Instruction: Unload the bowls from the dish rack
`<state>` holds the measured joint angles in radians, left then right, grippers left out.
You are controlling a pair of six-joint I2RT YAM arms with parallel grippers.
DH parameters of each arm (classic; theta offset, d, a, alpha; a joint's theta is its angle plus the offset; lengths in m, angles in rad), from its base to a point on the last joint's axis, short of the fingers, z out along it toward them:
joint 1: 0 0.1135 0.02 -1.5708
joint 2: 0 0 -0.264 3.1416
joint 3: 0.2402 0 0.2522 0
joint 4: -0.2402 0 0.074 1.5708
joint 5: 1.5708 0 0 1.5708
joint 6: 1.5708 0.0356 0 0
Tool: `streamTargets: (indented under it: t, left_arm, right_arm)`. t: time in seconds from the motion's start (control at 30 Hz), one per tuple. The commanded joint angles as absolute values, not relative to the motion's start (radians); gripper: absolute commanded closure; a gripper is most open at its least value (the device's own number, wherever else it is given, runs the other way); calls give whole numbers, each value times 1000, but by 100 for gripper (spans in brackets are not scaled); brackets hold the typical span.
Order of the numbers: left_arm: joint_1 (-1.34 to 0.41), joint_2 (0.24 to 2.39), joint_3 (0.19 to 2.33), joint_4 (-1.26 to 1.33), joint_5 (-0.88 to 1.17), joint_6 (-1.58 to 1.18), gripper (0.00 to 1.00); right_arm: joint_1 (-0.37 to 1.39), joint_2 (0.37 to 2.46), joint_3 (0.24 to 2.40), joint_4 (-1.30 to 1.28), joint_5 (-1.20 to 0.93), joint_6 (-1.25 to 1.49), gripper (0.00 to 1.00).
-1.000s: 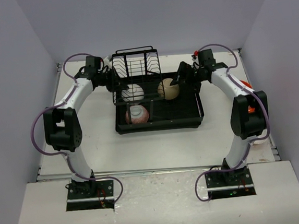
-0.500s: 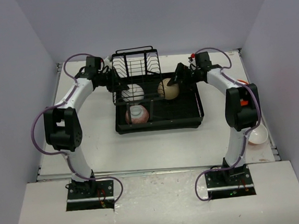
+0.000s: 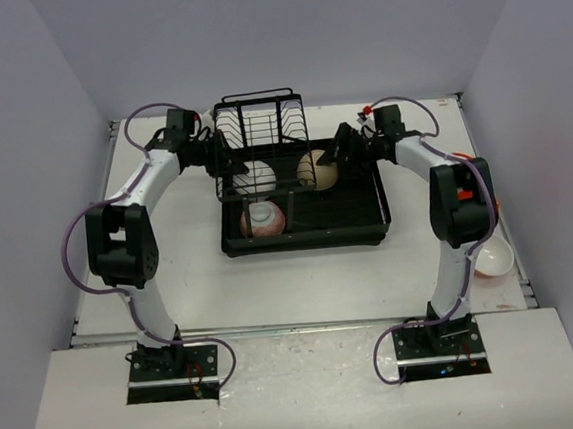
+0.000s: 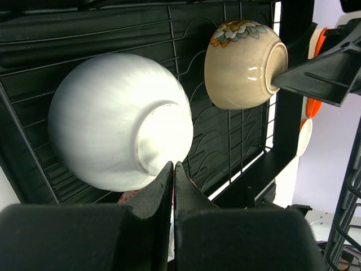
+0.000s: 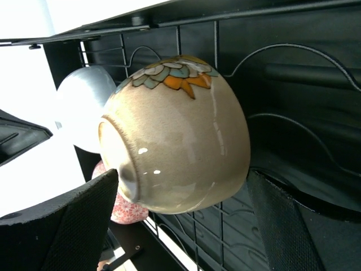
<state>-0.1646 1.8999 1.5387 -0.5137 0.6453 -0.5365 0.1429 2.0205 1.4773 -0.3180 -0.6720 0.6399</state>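
Note:
The black dish rack (image 3: 368, 229) stands at the table's middle back. It holds a white bowl (image 3: 253, 177), a beige flowered bowl (image 3: 323, 170) and a pink patterned bowl (image 3: 262, 219). My left gripper (image 3: 224, 164) is shut and empty at the rack's left side, its tips (image 4: 173, 172) just over the white bowl (image 4: 113, 118). My right gripper (image 3: 339, 154) is open, its fingers (image 5: 73, 220) on either side of the beige bowl (image 5: 180, 135), which lies on its side. The pink bowl (image 5: 121, 208) shows below it.
The rack's raised wire section (image 3: 259, 127) stands over its left half. A white bowl (image 3: 494, 255) lies on the table at the right, by the right arm's elbow. An orange bowl (image 4: 319, 48) and a white one (image 4: 304, 138) show beyond the rack's right wall.
My right gripper has moved left, further over the beige bowl, and its elbow has swung in, uncovering the white bowl on the table. The left arm has hardly moved.

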Motion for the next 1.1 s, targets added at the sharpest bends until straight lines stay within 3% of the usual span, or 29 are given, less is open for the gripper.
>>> streamTargets:
  t: [0.0,1.07]
  left_arm:
    - [-175,1907,1574,-485,695,-497,100]
    - [-176,1948,1588,-489,699,-492,100]
  right_arm:
    - [137,1985,1447,-160,-741,689,6]
    - [138,1862,1434,-51,-801,747,9]
